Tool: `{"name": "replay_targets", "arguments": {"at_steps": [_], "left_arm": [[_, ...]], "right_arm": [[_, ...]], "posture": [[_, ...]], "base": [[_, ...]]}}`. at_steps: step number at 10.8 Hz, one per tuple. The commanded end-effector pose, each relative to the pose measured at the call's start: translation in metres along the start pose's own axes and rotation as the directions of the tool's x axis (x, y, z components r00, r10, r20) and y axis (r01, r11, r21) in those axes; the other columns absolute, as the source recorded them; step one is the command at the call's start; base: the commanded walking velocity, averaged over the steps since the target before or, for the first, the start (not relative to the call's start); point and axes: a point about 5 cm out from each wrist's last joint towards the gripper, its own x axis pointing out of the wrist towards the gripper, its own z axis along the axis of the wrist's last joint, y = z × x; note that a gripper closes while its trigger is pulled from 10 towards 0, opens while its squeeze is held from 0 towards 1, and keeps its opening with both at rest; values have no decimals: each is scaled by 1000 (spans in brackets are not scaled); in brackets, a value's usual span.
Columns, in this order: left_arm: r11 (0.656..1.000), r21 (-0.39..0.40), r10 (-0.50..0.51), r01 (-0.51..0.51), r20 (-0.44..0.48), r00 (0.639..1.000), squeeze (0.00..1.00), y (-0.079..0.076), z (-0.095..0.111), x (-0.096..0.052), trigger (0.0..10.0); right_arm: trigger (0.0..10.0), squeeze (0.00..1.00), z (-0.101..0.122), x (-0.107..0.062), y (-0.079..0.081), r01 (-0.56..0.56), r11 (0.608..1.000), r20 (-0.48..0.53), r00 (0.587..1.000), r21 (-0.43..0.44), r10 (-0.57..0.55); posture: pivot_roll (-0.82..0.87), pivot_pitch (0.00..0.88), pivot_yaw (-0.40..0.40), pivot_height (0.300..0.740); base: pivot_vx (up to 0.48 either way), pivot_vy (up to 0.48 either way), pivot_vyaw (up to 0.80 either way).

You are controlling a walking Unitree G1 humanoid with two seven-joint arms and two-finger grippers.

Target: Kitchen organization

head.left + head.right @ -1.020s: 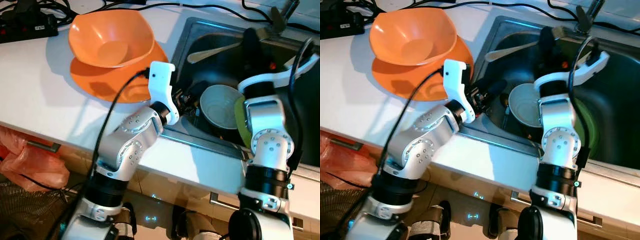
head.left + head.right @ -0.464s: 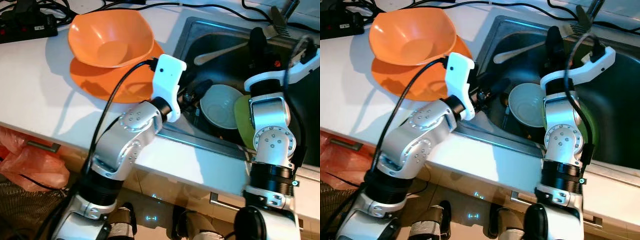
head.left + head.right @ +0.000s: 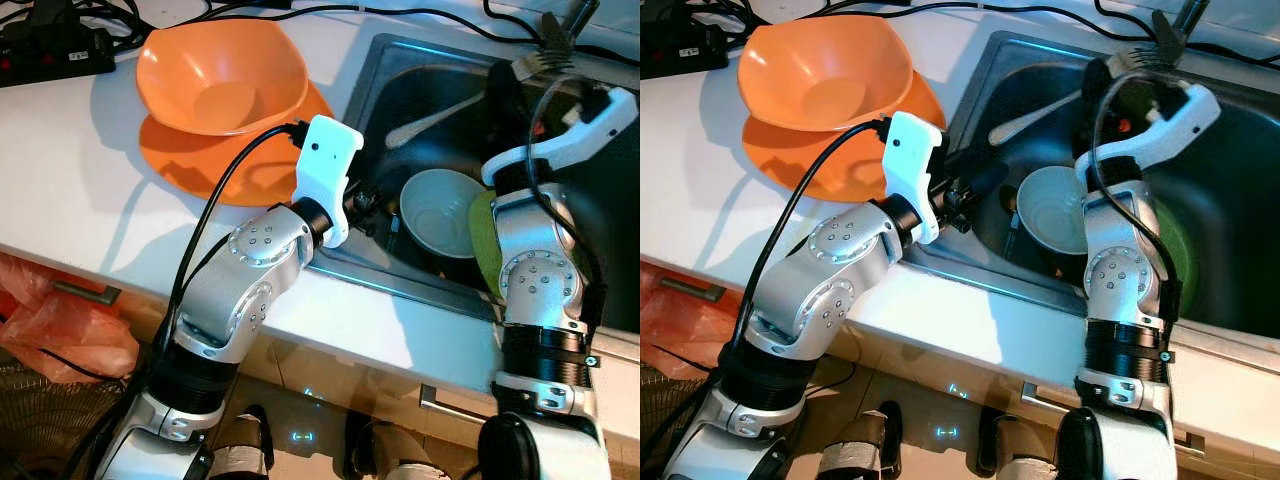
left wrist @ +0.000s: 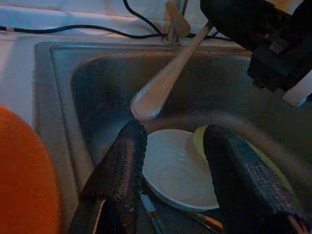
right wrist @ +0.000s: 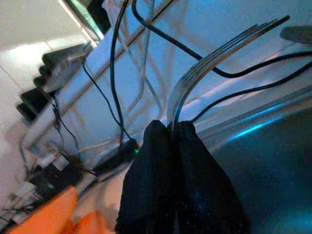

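1. Stretching across the scene, a white table (image 3: 80, 190) is seen, with a steel sink (image 3: 372, 85) set into it on the robot's right.
2. An orange bowl (image 3: 222, 75) is stacked on an orange plate (image 3: 190, 160) on the table, just beside the sink's left rim.
3. A black power strip (image 3: 55, 45) and black cables (image 3: 330, 12) are laid along the far edge of the table.
4. An orange plastic bag (image 3: 50, 320) is seen below the table's front edge, on the robot's left.
5. Inside the sink, a white bowl (image 3: 440, 210) is lying upright, and a green plate (image 3: 483, 245) is touching its right side, partly hidden by the right arm.
6. The left hand (image 4: 170, 161) is held at the sink's left rim, its two fingers spread apart and gripping nothing; the white bowl is seen between and beyond them.
7. The right hand (image 5: 173, 146) is raised over the far part of the sink, its fingers pressed together on a fork's handle.
8. The fork (image 5: 219, 51) is held tines up, near the sink's far rim; its long pale handle is seen beside the hand over the sink.
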Motion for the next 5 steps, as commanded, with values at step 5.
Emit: {"name": "replay_targets", "arguments": {"at_steps": [5], "left_arm": [[999, 46, -2, 4, -45, 999, 0, 5, -7, -9, 10000]], "right_arm": [[10000, 0, 7, -2, -8, -51, 917, -47, 998, -396, 35]], "posture": [[128, 244, -21, 740]], "base": [[0, 0, 0]]}}
